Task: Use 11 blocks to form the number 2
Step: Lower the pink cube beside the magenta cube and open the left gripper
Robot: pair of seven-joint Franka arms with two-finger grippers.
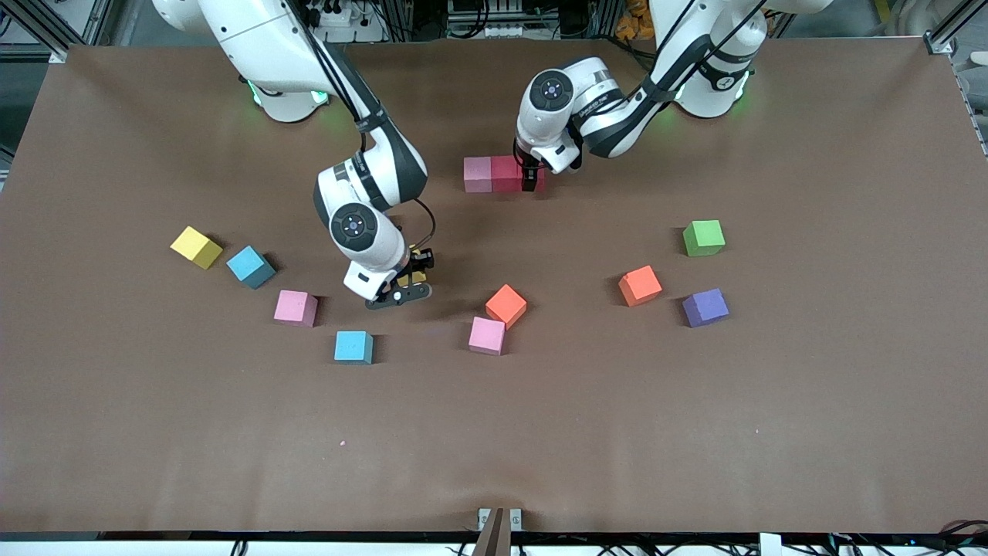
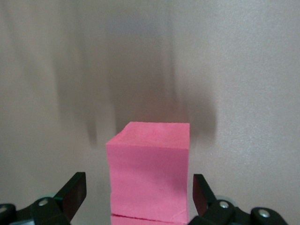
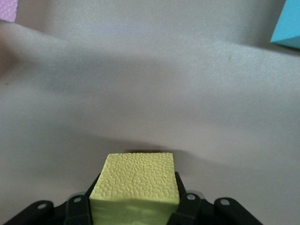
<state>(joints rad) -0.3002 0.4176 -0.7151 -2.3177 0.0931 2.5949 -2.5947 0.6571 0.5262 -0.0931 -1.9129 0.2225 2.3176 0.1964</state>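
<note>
A short row of blocks lies mid-table, farther from the front camera than the loose ones: a pink block, a red block, and a third one mostly hidden under my left gripper. In the left wrist view that third block looks pink. My left gripper straddles it, open, with a gap on each side. My right gripper is low at the table and shut on a yellow block, between a pink block and an orange block.
Loose cubes lie nearer the front camera: yellow, two blue toward the right arm's end; pink in the middle; orange, purple and green toward the left arm's end.
</note>
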